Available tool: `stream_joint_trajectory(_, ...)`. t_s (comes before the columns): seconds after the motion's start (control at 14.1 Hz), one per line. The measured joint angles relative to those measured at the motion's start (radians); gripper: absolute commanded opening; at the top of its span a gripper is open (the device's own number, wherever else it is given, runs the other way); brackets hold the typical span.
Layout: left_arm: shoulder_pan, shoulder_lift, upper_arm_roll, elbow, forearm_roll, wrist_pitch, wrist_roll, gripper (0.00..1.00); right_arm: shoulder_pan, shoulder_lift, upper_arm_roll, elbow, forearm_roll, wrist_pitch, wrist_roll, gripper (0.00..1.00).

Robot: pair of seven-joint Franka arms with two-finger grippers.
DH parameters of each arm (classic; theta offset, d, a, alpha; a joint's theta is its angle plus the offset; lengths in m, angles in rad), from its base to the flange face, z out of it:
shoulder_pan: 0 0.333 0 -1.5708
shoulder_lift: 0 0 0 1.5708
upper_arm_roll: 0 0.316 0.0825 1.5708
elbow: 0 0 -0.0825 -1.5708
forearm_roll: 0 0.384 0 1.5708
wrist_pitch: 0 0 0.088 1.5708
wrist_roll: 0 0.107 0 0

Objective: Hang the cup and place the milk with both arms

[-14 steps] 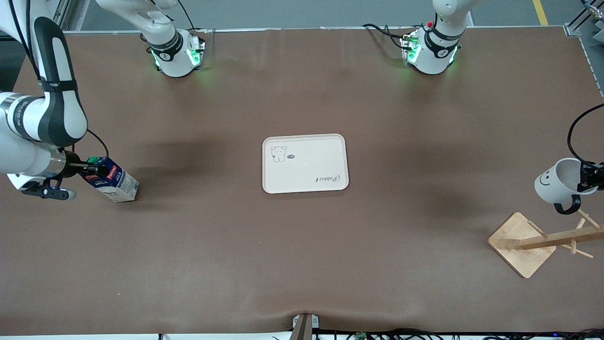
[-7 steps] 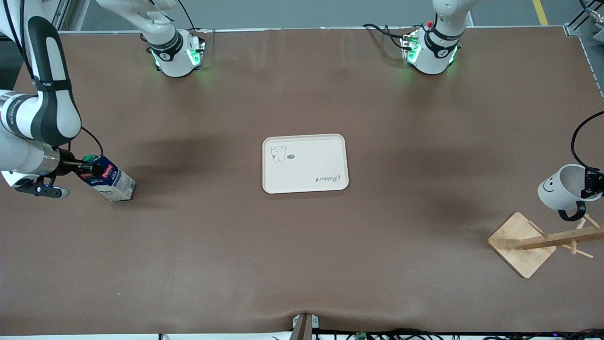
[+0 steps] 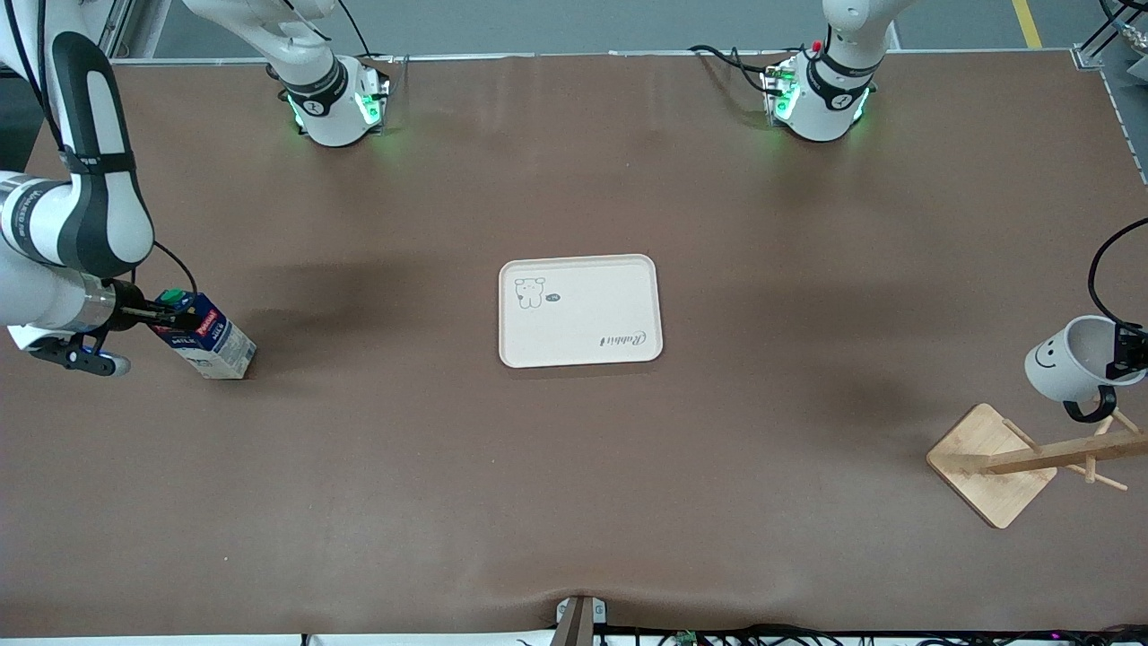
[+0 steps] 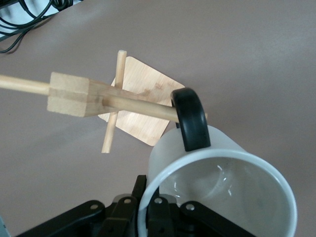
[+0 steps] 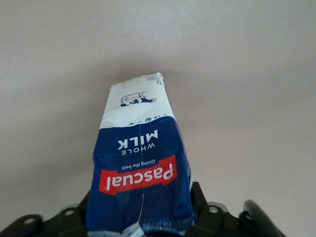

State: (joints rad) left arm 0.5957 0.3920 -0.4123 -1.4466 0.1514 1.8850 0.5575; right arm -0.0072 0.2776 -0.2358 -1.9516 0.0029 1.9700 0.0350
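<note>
My left gripper (image 3: 1126, 355) is shut on the rim of the white cup (image 3: 1067, 361), which is tilted with its smiley face showing and its black handle (image 3: 1085, 409) just above the pegs of the wooden rack (image 3: 1031, 458). In the left wrist view the cup (image 4: 217, 192) fills the foreground, its handle (image 4: 191, 118) lying over a rack peg (image 4: 143, 107). My right gripper (image 3: 175, 316) is opening around the top of the milk (image 3: 204, 336), tilted at the right arm's end of the table, its pale lower end at the tabletop. The right wrist view shows the milk (image 5: 140, 173) between the fingers.
A cream tray (image 3: 580, 310) with a bear drawing lies at the table's middle. The rack's square wooden base (image 3: 987, 462) sits near the left arm's end of the table. Cables run along the edge nearest the front camera.
My left gripper has lowered the cup, bringing its handle closer to the rack's pegs. My right gripper has shifted the milk slightly toward the right arm's end of the table.
</note>
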Motion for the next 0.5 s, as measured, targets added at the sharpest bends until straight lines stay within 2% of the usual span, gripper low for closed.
stream_joint_trajectory(0.21, 0.003, 0.004, 0.000, 0.003, 0.000, 0.001, 0.000, 0.00, 0.000, 0.022, 0.006, 0.005, 0.000, -0.015, 0.000, 1.00)
stream_joint_trajectory(0.28, 0.004, 0.005, 0.000, 0.004, 0.000, 0.001, 0.000, 0.22, 0.000, 0.023, 0.008, 0.006, 0.000, -0.017, 0.000, 1.00)
stream_joint_trajectory(0.35, 0.004, 0.006, 0.001, 0.004, 0.000, 0.002, -0.001, 0.93, 0.000, 0.023, 0.008, 0.006, 0.000, -0.017, 0.000, 1.00)
stream_joint_trajectory(0.42, 0.005, 0.006, 0.001, 0.006, -0.002, 0.002, -0.002, 1.00, 0.000, 0.023, 0.008, 0.006, 0.000, -0.017, 0.000, 1.00)
stream_joint_trajectory(0.5, 0.005, 0.006, 0.001, 0.008, -0.013, 0.002, -0.005, 1.00, 0.000, 0.023, 0.008, 0.006, 0.000, -0.017, 0.000, 1.00)
